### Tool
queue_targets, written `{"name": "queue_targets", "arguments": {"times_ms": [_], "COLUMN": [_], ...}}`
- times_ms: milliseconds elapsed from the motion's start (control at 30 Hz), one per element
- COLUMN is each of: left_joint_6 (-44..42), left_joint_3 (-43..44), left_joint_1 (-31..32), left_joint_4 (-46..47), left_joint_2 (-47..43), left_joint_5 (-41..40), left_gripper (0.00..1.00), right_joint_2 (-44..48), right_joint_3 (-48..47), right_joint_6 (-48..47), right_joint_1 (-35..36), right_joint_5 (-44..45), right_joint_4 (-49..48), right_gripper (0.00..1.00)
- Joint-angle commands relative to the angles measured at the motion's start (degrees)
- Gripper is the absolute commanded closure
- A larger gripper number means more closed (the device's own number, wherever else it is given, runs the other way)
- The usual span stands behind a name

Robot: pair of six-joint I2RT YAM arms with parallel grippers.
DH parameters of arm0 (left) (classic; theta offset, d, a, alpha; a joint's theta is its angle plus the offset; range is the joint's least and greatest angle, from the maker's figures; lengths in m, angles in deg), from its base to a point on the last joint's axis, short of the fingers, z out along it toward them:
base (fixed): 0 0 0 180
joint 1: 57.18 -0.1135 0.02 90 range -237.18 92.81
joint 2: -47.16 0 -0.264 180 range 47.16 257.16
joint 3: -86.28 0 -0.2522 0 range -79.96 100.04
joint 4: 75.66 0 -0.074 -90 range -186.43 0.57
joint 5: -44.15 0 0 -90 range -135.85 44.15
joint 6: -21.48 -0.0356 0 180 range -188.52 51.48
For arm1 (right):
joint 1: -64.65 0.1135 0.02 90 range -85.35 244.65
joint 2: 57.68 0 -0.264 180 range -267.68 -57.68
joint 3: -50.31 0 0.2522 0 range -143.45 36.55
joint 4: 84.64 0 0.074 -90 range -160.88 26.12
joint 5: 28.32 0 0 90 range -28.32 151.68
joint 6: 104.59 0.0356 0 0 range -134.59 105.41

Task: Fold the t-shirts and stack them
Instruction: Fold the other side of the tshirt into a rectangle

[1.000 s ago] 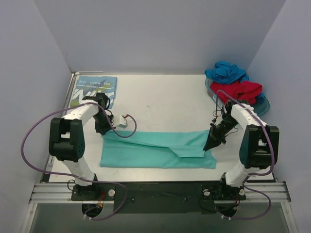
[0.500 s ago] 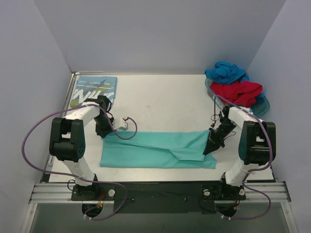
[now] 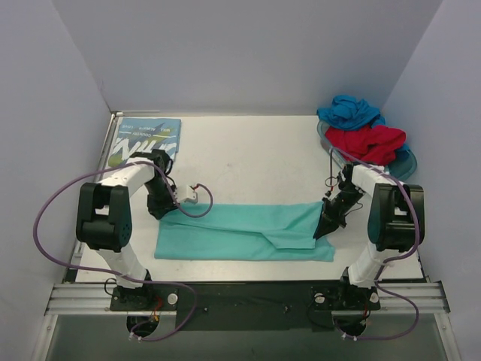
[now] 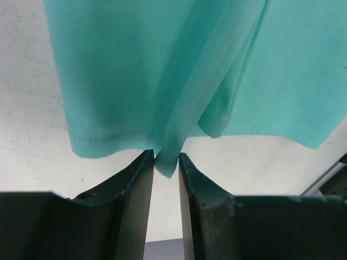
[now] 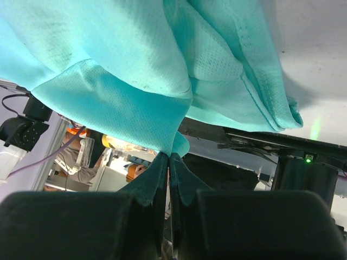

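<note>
Left claw [image 3: 163, 212] first: its two fingers are opening around a thin ridge of the mint-green shirt [image 3: 240, 233] at the far left corner. From the wrist view, left claw [image 4: 166, 162] has only a narrow lip of hem between its jaws, with the rest of the cloth [image 4: 135, 81] fanning away from it. That shirt lies as a long band across the near part of the table [image 3: 248, 158], already folded lengthwise, with a flap doubled over near its right end. Behind the left arm, the blue-teal shirt [image 3: 143, 139] sits folded flat in the far left corner, lettering up.

At the right end, the right claw [image 3: 324, 228] is clamped on the corner of the doubled-over flap. Its own camera shows the right claw [image 5: 169, 157] nipped shut on the very tip of the fabric [image 5: 124, 65], which drapes in loose layers.

To my eye this is light, limp knit with no stiffness: it sags wherever it isn't held and should slide easily over the smooth tabletop. The right hold looks shallow, so a quick tug could slip the hem out. Corners and hems seem the right places to grab, ideally through all layers, so the fold travels together.

Far right, the red shirt [image 3: 368, 141] and bright blue shirt [image 3: 347, 111] lie heaped on the tray [image 3: 408, 160].
</note>
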Motion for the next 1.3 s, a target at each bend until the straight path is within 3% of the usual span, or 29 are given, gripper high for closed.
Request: {"name": "queue_targets", "arguments": {"times_ms": [0,167,300,400,500,667,733,867,967,1033,1167,1267], "left_joint_6": [-2.20,-2.81,4.73,12.10,14.41,3.64,-0.85,6.49,10.35,18.07,19.60,19.86], "left_joint_3": [7.19,9.04,16.75,23.00,22.23,21.43,21.43,19.77,16.09,14.15,10.72,8.87], "left_joint_1": [-0.63,2.78,9.72,16.57,23.78,31.09,32.85,36.45,37.69,37.78,36.03,30.42], "left_joint_4": [-10.44,-16.16,-14.16,-6.28,4.00,6.59,6.94,16.42,22.64,26.34,23.57,18.05], "left_joint_2": [-2.62,-3.41,-2.98,-2.01,-1.48,0.01,1.33,2.65,1.95,1.51,-1.12,-4.54], "left_joint_5": [4.41,4.33,9.75,17.39,20.67,39.26,42.98,43.00,41.25,35.82,29.39,31.13], "left_gripper": [0.64,0.65,0.65,0.64,0.64,0.62,0.60,0.59,0.61,0.64,0.67,0.67], "right_joint_2": [-0.93,-2.25,-2.25,-2.86,-4.01,-5.06,-5.41,-4.19,-0.51,2.65,9.33,9.62], "right_joint_3": [-0.53,-0.62,-0.71,-1.15,-1.24,0.17,0.17,2.88,4.21,3.86,-0.87,-3.17], "right_joint_6": [0.37,0.89,1.25,1.07,1.07,1.51,1.77,2.82,3.88,4.32,5.55,6.43], "right_joint_1": [0.24,0.24,0.24,0.15,-0.03,-0.64,-0.64,-0.55,-0.55,-0.55,-0.12,0.06], "right_joint_5": [1.04,1.13,0.17,0.25,0.08,0.51,3.31,3.24,5.87,7.02,10.26,16.58], "right_joint_4": [1.81,0.06,-0.91,-1.53,-3.01,-5.65,-6.36,-7.33,-7.16,-6.72,-7.06,-10.65], "right_gripper": [1.00,1.00,1.00,1.00,1.00,1.00,1.00,0.99,0.68,0.62,0.53,0.51]}}
